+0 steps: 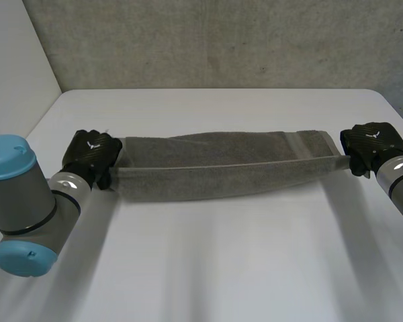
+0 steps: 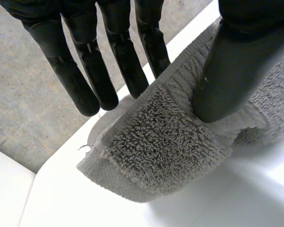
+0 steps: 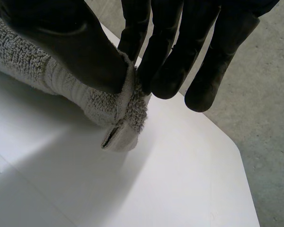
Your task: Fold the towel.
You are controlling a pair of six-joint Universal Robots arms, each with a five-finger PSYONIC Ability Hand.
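Observation:
A grey towel (image 1: 221, 168), folded into a long band, lies across the white table (image 1: 221, 268) between my two hands. My left hand (image 1: 91, 154) is at its left end. In the left wrist view the thumb (image 2: 227, 71) rests on the towel (image 2: 156, 137), while the straight fingers (image 2: 75, 80) stand behind its edge, mostly clear of the cloth. My right hand (image 1: 373, 144) is at the right end. There the thumb (image 3: 85, 52) and a finger pinch the towel (image 3: 99, 101) at its corner, just above the table.
A grey floor runs behind the table's far edge. In the right wrist view the table's corner (image 3: 236, 146) lies past the fingertips, with concrete floor (image 3: 270, 118) beyond. Bare table surface spreads in front of the towel.

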